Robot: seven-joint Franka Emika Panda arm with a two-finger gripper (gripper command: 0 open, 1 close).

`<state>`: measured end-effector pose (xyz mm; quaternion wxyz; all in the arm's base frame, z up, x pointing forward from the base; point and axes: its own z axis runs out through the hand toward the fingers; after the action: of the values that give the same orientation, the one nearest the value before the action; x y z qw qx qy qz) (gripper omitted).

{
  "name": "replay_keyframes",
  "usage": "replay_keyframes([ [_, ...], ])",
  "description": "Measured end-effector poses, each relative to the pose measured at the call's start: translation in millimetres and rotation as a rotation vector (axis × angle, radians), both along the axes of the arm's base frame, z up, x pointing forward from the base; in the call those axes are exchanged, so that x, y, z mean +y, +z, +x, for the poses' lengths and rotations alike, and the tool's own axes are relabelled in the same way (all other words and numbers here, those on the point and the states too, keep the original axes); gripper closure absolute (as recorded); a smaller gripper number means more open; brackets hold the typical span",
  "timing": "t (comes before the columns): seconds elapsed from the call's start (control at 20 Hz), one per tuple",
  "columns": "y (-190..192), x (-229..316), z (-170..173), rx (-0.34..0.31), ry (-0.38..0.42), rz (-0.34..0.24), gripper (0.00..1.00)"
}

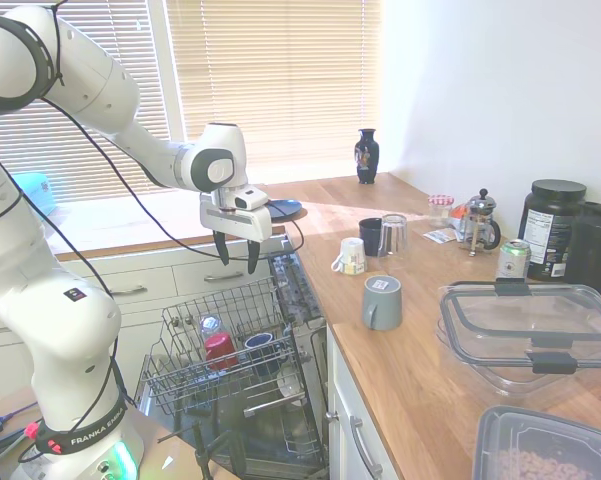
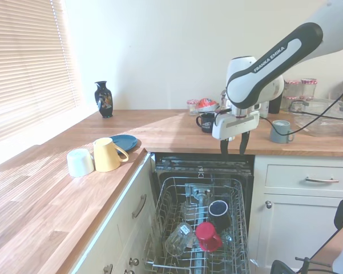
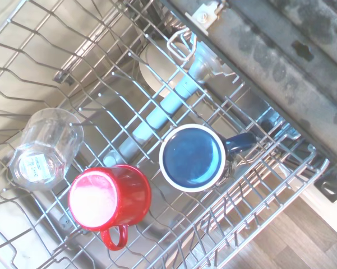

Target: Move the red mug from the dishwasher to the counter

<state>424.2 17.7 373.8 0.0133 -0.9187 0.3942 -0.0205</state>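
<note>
The red mug (image 1: 219, 348) (image 2: 208, 236) (image 3: 110, 197) sits in the pulled-out wire rack of the dishwasher (image 1: 242, 345) (image 2: 197, 228), next to a dark blue cup (image 1: 261, 343) (image 2: 218, 209) (image 3: 193, 157) and a clear glass (image 1: 210, 324) (image 2: 178, 238) (image 3: 44, 148). My gripper (image 1: 239, 254) (image 2: 234, 146) hangs open well above the rack, fingers pointing down, holding nothing. The wooden counter (image 1: 420, 350) (image 2: 45, 194) runs around the dishwasher.
On the counter stand a grey mug (image 1: 382, 301) (image 2: 280, 131), a black cup (image 1: 371, 236), a glass, a French press (image 1: 479, 222), clear lidded containers (image 1: 530, 335), a blue plate (image 2: 124, 141), a yellow mug (image 2: 108, 154), a white cup (image 2: 80, 162) and a dark vase (image 2: 103, 99).
</note>
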Motion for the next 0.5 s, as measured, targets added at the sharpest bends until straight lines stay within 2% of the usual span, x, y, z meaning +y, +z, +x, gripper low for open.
replay_keyframes([
  [0.25, -8, 4, 0, 0.014, -0.002, -0.003, 0.0],
  [0.5, -42, 33, -9, 0.043, 0.005, -0.036, 0.0],
])
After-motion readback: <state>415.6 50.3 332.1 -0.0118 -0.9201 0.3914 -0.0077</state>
